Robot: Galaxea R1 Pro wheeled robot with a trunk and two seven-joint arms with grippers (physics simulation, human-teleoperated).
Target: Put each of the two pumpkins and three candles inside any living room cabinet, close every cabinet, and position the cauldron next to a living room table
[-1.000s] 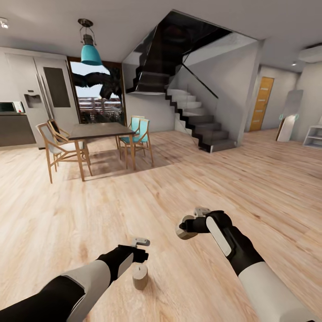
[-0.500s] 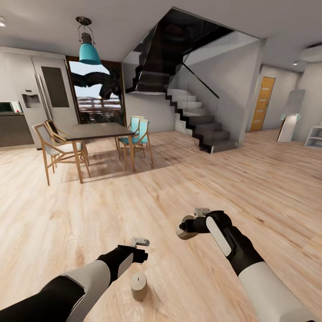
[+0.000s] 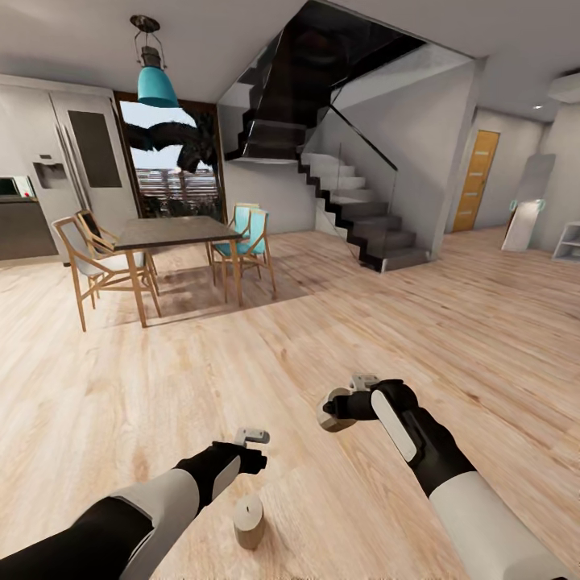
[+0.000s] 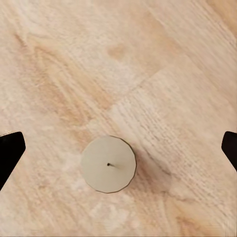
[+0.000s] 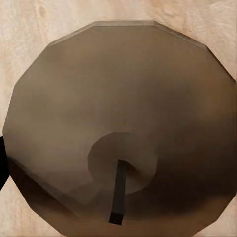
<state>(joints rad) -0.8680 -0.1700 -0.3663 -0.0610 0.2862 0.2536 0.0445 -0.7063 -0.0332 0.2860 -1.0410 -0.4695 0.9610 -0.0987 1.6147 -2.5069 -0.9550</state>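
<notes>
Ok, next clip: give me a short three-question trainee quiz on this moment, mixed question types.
1. True or false: the right gripper is shut on a candle.
2. Where is the other candle?
A. on the dining table
B. standing upright on the wooden floor, under the left gripper
C. on the staircase
3. Fill in: the left gripper is ____, with the floor candle standing apart from both fingers.

Key: 1 true; 2 B; 3 open.
</notes>
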